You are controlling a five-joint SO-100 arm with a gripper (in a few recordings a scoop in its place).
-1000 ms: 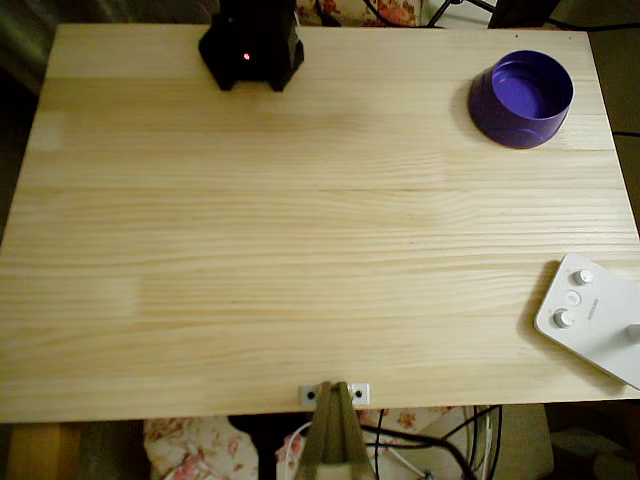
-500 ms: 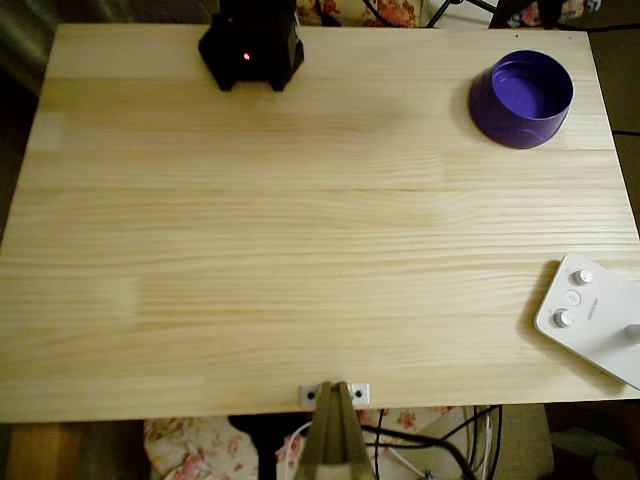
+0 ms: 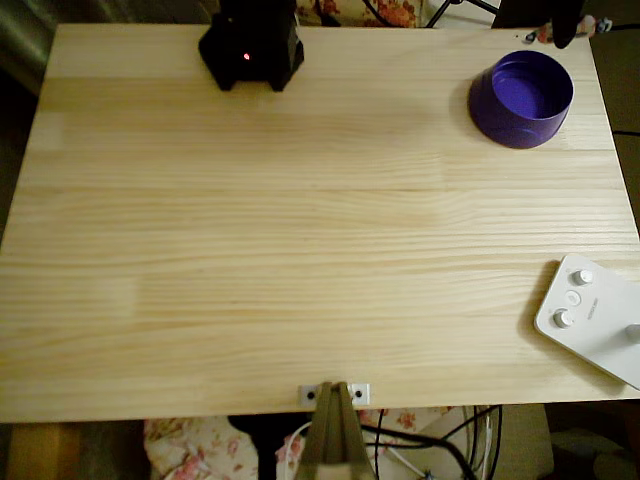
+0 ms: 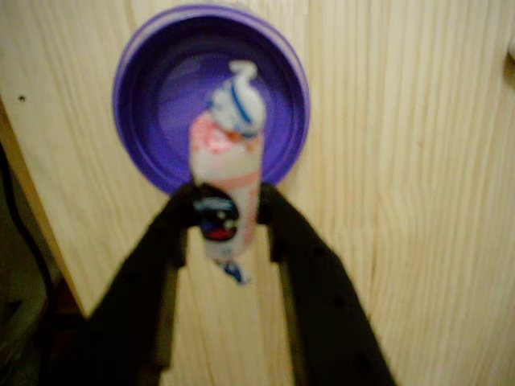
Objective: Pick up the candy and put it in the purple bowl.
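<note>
In the wrist view my gripper (image 4: pixel 226 222) is shut on the candy (image 4: pixel 226 149), a small oblong sweet in a pale pink-white wrapper with a dark mark and twisted ends. It stands upright between the two dark fingers (image 4: pixel 165 241). Directly behind and below the candy lies the purple bowl (image 4: pixel 145 104), round and deep with nothing inside. In the overhead view the purple bowl (image 3: pixel 522 98) sits at the table's top right corner. A dark part of my arm (image 3: pixel 562 22) pokes in at the top edge just beyond it.
A white device with knobs (image 3: pixel 590 315) lies at the right edge of the wooden table (image 3: pixel 300 230). The black arm base (image 3: pixel 250 45) stands at the top left. In the wrist view the table edge (image 4: pixel 36 209) runs close to the bowl's left.
In the overhead view a dark part of the arm has pushed further into the picture at the top right edge, closer to the bowl. Bowl and device have not moved.
</note>
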